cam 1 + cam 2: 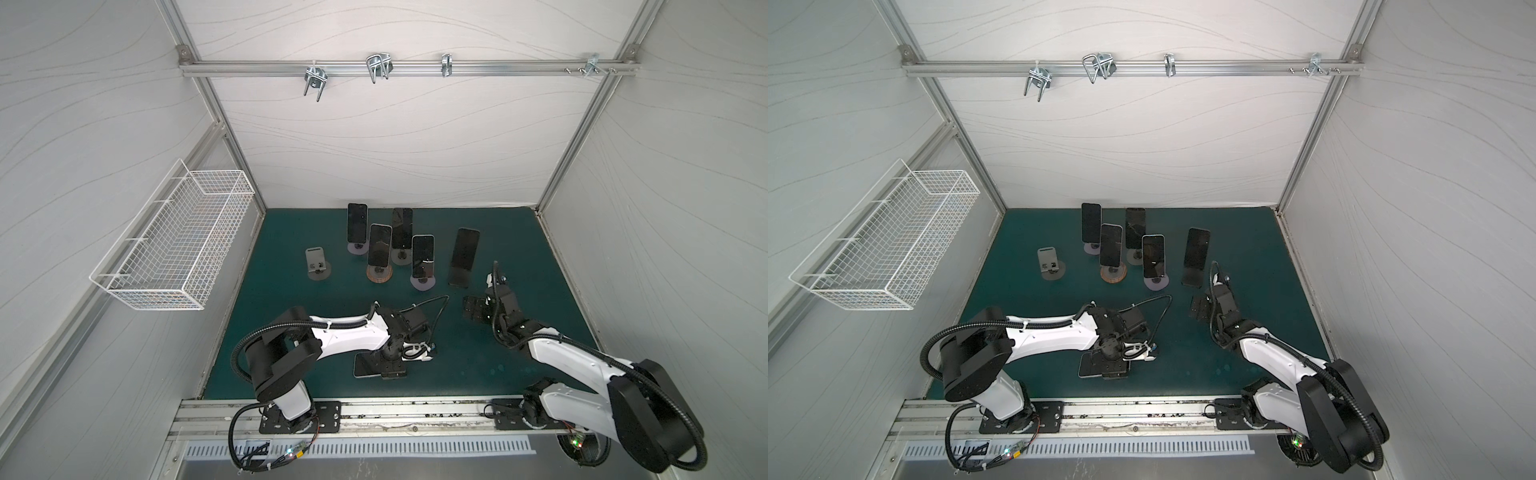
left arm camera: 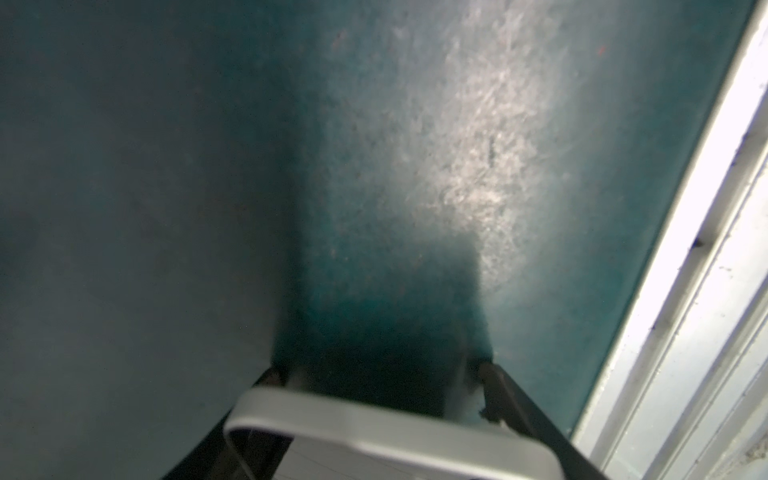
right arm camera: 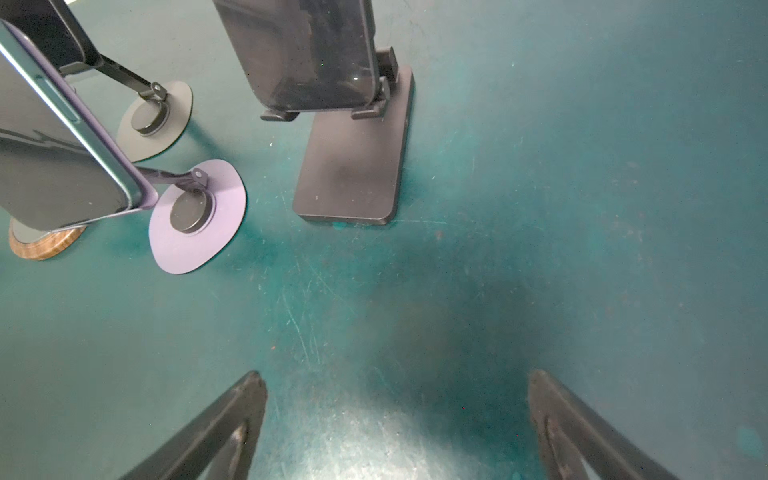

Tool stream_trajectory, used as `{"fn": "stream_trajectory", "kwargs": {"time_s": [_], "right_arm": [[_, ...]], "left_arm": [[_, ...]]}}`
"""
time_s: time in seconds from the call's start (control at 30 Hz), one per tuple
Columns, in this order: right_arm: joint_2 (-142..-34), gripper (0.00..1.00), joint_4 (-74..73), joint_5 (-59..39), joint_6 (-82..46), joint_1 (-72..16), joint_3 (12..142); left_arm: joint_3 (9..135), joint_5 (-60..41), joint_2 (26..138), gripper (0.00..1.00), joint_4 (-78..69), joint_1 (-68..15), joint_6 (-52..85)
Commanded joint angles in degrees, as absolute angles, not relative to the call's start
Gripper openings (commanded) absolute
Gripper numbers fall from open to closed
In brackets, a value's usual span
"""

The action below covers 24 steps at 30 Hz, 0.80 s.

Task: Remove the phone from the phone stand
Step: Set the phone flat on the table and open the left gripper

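Phone (image 1: 365,366) is off the stands, flat and low at the front of the tabletop (image 1: 478,365), pinched in your left pincer (image 1: 390,369). Empty stand (image 1: 317,266) sits farther back, left of the loaded ones (image 1: 380,249). Your right pincer (image 3: 395,382) is spread wide, holding nothing, facing the black stand (image 3: 353,166).

Both top views look steeply down from high above the near edge of the green table (image 1: 478,365), facing the far wall. They share nearly the whole scene, shifted slightly sideways: left arm (image 1: 345,332), right arm (image 1: 544,349), wire basket (image 1: 174,253) on the left wall. The left wrist camera sits very close to the table, blurred, with a phone (image 2: 374,419) edge nearest it and the near metal rail (image 2: 685,332) beyond. The right wrist camera looks down from higher toward the far side; its black flat stand (image 3: 353,166) also shows in both top views.
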<state>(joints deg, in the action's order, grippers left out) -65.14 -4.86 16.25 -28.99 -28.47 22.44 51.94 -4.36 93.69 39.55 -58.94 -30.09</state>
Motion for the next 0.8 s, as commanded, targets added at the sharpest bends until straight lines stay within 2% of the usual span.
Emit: {"fn": "stream_trajectory", "kwargs": {"time_s": [0.0,0.77], "right_arm": [[-65.82,0.99,-6.24,14.68,-28.52,-28.12,23.86],[-67.06,0.99,-6.56,13.38,-28.05,-27.69,24.43]], "left_arm": [[52.64,-7.25,96.03,0.69,38.89,-59.15,-32.26],[54.11,-7.74,97.64,0.81,40.17,-59.15,-32.67]]}}
